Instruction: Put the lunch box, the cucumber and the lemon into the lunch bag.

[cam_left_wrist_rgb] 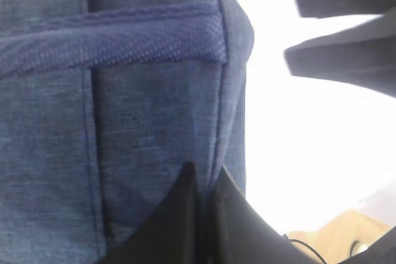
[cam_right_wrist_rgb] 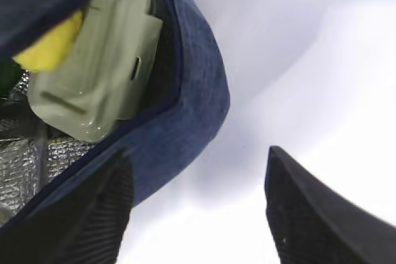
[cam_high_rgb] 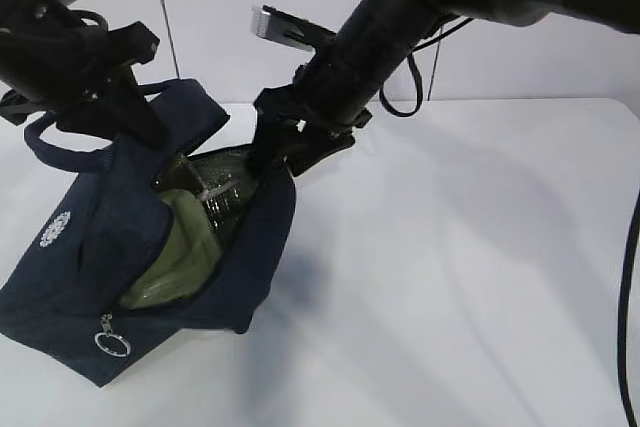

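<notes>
The navy lunch bag lies tilted on the white table with its mouth open toward the right. My left gripper is shut on the bag's fabric, holding the top edge up. Inside, the sage-green lid of the lunch box shows against the silver lining, also visible in the exterior view. The yellow lemon rests beside the box. A dark green sliver of the cucumber peeks at the edge. My right gripper is open and holds nothing, at the bag's rim.
A zipper ring pull hangs at the bag's near corner, and a white emblem marks its side. A loop handle crosses the left wrist view. White table stretches to the right of the bag.
</notes>
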### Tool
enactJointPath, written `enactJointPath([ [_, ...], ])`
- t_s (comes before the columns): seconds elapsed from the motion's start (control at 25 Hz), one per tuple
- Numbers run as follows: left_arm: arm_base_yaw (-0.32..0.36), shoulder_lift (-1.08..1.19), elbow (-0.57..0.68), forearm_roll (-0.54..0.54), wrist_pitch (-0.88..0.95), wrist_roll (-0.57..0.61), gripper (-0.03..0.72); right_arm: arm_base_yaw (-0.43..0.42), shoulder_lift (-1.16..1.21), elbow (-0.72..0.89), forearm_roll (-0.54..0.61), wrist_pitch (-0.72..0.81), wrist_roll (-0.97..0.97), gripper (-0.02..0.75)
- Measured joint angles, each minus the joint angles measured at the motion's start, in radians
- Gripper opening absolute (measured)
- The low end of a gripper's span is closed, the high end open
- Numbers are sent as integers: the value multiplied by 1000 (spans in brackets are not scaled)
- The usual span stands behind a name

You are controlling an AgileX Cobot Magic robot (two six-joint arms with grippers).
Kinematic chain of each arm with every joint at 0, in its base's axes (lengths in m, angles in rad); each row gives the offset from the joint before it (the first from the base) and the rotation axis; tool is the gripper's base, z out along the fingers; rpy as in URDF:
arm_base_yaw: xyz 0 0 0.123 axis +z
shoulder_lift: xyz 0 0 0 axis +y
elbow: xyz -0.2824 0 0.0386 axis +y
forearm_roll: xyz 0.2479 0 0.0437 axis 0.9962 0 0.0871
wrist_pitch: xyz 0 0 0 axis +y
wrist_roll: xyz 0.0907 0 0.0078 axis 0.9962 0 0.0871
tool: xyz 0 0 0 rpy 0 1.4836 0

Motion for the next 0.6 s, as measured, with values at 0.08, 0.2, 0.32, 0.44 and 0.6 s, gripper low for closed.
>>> enactJointPath([
  [0.08, 0, 0, 0, 0, 0, 0, -1, 0, -17, 0, -101, 3, 39, 484],
  [0.2, 0, 0, 0, 0, 0, 0, -1, -2, -39, 0, -163, 3, 65, 484],
  [0.32, 0, 0, 0, 0, 0, 0, -1, -2, -79, 0, -186, 5, 73, 484],
  [0.44, 0, 0, 0, 2, 0, 0, -1, -2, -126, 0, -252, 7, 105, 484],
  [0.6, 0, 0, 0, 2, 0, 0, -1, -2, -169, 20, -327, 8, 146, 484],
])
